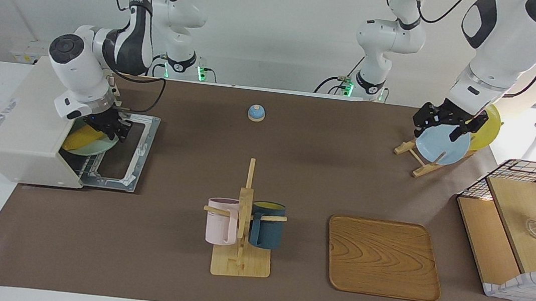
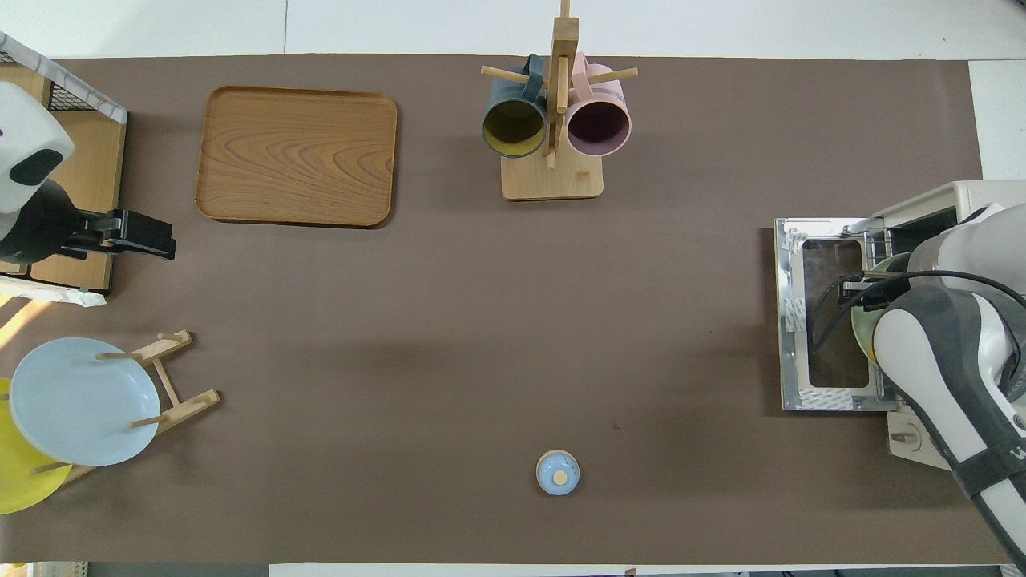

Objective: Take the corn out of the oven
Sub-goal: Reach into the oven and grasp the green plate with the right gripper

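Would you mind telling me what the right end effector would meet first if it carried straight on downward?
Most likely the corn on the pale green plate at the oven mouth; the right end effector hangs just above it, though depth is unclear.

Cream-white oven, door dropped open, yellow corn lying on a pale plate inside

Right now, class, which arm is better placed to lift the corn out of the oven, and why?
The right. The right gripper is at the open oven mouth, by the corn. The left gripper waits over the plate rack at the table's left-arm end.
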`<action>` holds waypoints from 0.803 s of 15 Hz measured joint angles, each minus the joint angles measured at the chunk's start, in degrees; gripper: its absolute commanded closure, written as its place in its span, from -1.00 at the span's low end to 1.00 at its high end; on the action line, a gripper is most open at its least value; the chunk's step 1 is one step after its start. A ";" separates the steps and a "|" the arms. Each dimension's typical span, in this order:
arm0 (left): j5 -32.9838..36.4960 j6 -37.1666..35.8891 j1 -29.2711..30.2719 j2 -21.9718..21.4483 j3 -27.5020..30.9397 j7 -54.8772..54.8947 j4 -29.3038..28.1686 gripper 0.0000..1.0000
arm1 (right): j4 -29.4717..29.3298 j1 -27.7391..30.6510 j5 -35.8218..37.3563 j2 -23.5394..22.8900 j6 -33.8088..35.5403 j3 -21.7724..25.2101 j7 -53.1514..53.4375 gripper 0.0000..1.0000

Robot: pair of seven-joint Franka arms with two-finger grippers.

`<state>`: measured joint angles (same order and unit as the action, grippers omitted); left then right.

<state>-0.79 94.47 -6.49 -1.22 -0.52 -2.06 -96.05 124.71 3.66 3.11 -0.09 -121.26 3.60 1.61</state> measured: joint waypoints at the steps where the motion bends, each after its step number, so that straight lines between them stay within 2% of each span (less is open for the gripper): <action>1: 0.00 0.00 0.00 0.00 0.00 0.00 0.00 -1.00 | 0.04 0.41 0.42 0.06 0.03 0.00 0.02 0.32; 12: 0.00 0.00 0.00 0.00 0.00 0.00 0.00 -1.00 | 2.10 1.44 0.61 0.41 -1.53 -0.09 0.02 0.37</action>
<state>-0.79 94.47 -6.49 -1.22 -0.52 -2.06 -96.05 126.81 5.10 3.72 0.32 -122.79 3.51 1.64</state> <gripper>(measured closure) 0.000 0.687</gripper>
